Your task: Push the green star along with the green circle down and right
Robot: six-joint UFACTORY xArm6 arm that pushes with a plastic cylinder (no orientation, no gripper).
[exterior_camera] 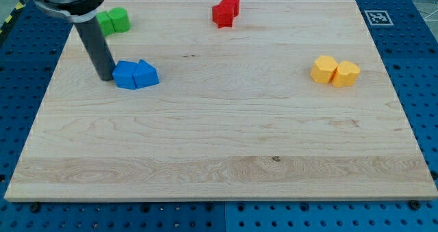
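No readable text; only a black-and-white marker tag (377, 17) at the view's top right. My tip (106, 78) holds nothing, touching the left edge of the blue blocks (135, 74). Green blocks (113, 20) sit near the board's (226, 143) top-left corner, partly behind the rod; shapes unclear.

The board (219, 143) lay on the table (410, 88). Two green blocks (113, 20) sat together near its top-left corner. Two blue blocks (135, 74) sat touching each other below them. The tip (105, 77) stood just left of that pair, touching or nearly so. Two red blocks (226, 9) sat at top centre. Two yellow blocks (335, 71) sat side by side at the right.
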